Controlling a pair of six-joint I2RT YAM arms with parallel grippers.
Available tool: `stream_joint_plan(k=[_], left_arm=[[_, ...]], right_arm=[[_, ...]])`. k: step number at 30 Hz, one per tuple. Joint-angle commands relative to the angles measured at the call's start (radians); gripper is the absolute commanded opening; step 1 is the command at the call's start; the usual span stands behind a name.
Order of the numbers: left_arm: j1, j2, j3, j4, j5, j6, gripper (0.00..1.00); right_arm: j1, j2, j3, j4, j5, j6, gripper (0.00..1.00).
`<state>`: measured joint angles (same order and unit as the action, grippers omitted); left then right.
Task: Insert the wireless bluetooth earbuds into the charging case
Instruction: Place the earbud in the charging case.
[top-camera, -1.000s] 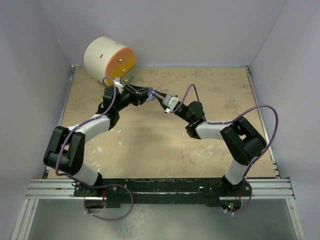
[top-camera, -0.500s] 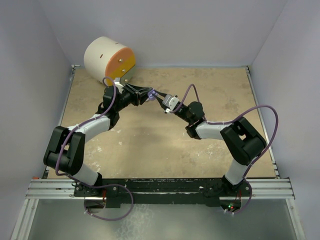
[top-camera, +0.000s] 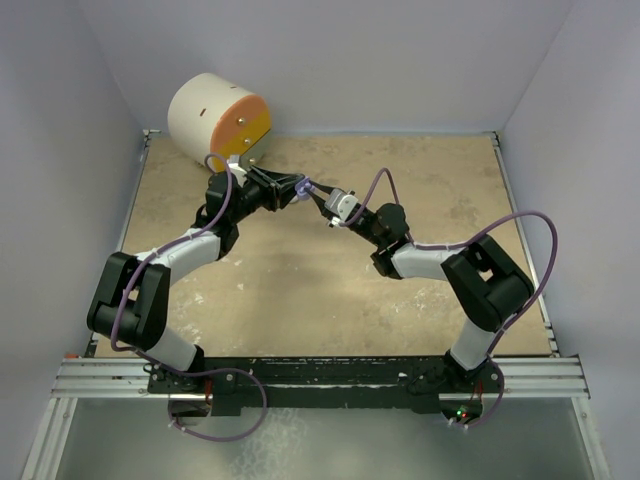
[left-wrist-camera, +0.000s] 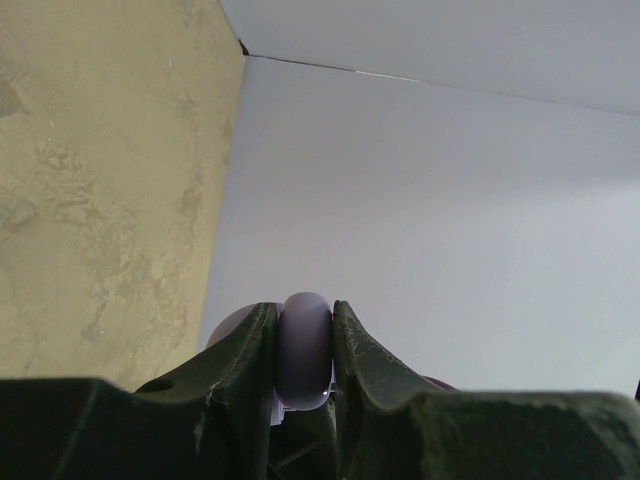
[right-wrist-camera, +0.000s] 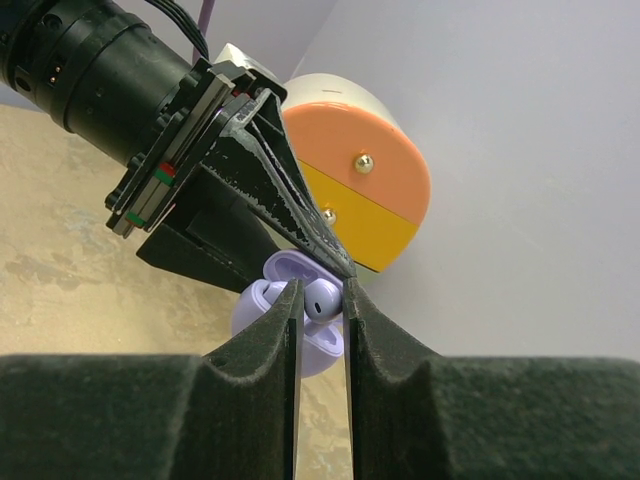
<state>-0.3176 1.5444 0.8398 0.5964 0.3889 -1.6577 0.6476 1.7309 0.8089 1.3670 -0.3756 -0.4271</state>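
Note:
The lilac charging case (left-wrist-camera: 304, 345) is clamped between the fingers of my left gripper (left-wrist-camera: 304, 330), held above the table at centre left (top-camera: 298, 188). In the right wrist view the case (right-wrist-camera: 322, 352) is open, its lid (right-wrist-camera: 285, 268) tipped back under the left arm's fingers (right-wrist-camera: 285, 205). A purple earbud (right-wrist-camera: 322, 298) sits at the case's well. My right gripper (right-wrist-camera: 322, 300) is opening around it, a finger close on either side. From above, the two grippers meet tip to tip, the right gripper (top-camera: 314, 190) at the case. No other earbuds are in view.
A white drum with an orange and yellow face (top-camera: 215, 118) lies at the back left corner, just behind the left gripper; it also shows in the right wrist view (right-wrist-camera: 365, 190). Pale walls (top-camera: 330, 60) close in the beige table (top-camera: 320, 290) on three sides.

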Motion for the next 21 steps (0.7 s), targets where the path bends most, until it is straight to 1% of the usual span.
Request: stream_joint_plan(k=[1,8,17,21], left_arm=[[-0.001,0.0,0.024,0.08,-0.024,0.003,0.0],[0.0,0.002,0.022,0.084,-0.024,0.0,0.0],[-0.001,-0.007,0.012,0.083,-0.022,-0.001,0.0],[0.0,-0.011,0.004,0.075,-0.023,0.007,0.0]], right_arm=[[0.014,-0.05,-0.006,0.034,0.001,0.022,0.22],[0.014,-0.046,-0.003,0.032,0.0,0.025,0.26],[0.014,-0.037,0.004,0.043,0.013,0.043,0.27],[0.014,-0.063,-0.033,0.151,0.038,0.1,0.31]])
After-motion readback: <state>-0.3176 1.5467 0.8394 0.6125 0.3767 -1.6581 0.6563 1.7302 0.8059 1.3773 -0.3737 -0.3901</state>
